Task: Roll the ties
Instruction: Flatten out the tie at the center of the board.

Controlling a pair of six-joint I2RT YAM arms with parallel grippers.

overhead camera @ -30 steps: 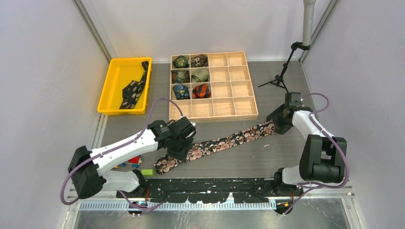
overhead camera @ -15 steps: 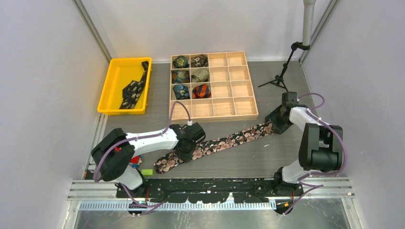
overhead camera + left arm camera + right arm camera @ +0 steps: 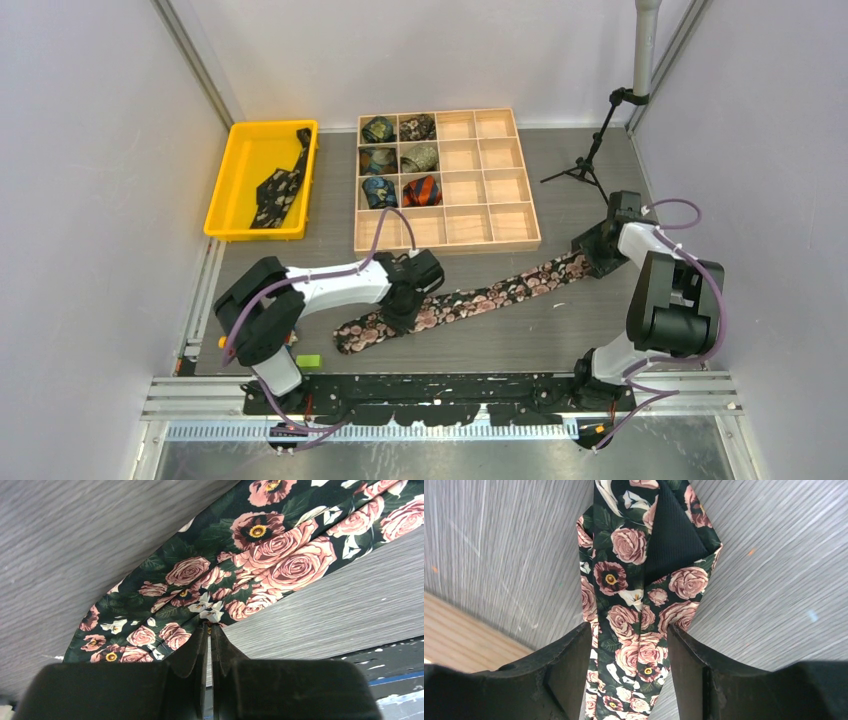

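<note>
The left fingers [image 3: 204, 641] are squeezed almost shut. Their tips nip the near edge of the flower tie [image 3: 240, 565]. The right fingers [image 3: 574, 662] stand wide apart, one on each side of the same tie. The cloth lies flat between them.

Seen from above, the flower tie is stretched out on the grey worktop [image 3: 480, 350]. It runs from 8 o'clock up to 2 o'clock. The left fingers are near its 8 o'clock end and the right fingers are at its 2 o'clock end.

At 12 o'clock from the tie sits a wooden box [image 3: 505, 215] with little rooms. Six rolled ties [image 3: 400, 160] fill the top rooms of its two left columns. At 10 o'clock a yellow tray [image 3: 245, 150] holds one more dark tie [image 3: 278, 190], not rolled.
</note>
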